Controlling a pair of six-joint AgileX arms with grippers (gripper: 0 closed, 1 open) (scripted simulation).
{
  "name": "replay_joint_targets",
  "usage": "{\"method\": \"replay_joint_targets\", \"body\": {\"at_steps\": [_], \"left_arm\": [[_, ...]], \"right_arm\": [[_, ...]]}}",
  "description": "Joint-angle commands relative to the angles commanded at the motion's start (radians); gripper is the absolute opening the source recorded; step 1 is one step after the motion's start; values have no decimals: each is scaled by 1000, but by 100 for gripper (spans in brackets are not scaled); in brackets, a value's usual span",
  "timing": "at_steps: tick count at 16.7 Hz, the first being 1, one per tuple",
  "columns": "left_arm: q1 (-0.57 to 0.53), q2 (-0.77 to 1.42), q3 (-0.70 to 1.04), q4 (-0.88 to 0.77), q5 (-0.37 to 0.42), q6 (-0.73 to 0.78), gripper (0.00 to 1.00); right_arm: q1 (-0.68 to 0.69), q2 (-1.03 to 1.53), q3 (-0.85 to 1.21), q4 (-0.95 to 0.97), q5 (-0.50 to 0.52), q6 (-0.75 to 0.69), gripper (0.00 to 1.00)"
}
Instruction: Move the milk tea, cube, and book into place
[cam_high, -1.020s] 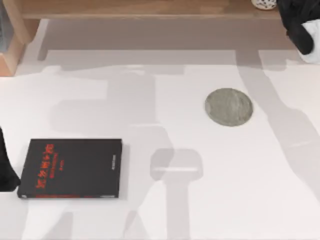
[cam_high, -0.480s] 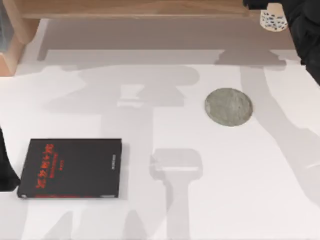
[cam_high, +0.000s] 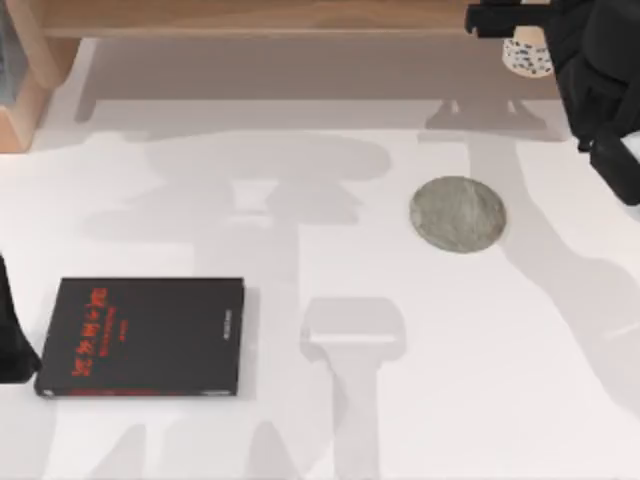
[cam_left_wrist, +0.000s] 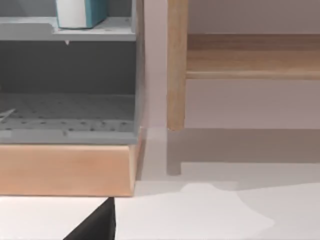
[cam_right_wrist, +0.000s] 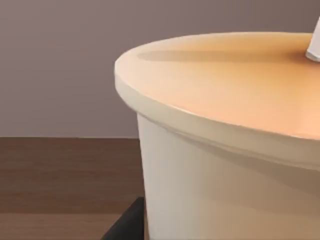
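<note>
The milk tea hangs at the top right above the table's back edge, its pearl-speckled base towards the camera. My right gripper is shut on it. In the right wrist view the cup's tan lid and pale wall sit very close, with the white straw at the picture's edge. The book, light blue with white page edges, stands on the upper board of a grey shelf unit. The cube is out of view. My left arm is parked at the table's left edge.
A round grey coaster lies right of the table's middle. A thin black book with red lettering lies flat at the front left. A wooden shelf board runs along the back, with a wooden post beside the grey unit.
The right arm has carried the milk tea off the back shelf, forward and slightly left. The left arm, coaster and black book have not moved.
</note>
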Motion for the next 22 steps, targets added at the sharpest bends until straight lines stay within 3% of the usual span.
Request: {"method": "replay_joint_targets", "body": {"at_steps": [9,22], "left_arm": [[0,0,0,0,0,0,100],[0,0,0,0,0,0,100]], "right_arm": [[196,191,-245,431,207,8,0],[204,296,-257,553,215,7,0]]}}
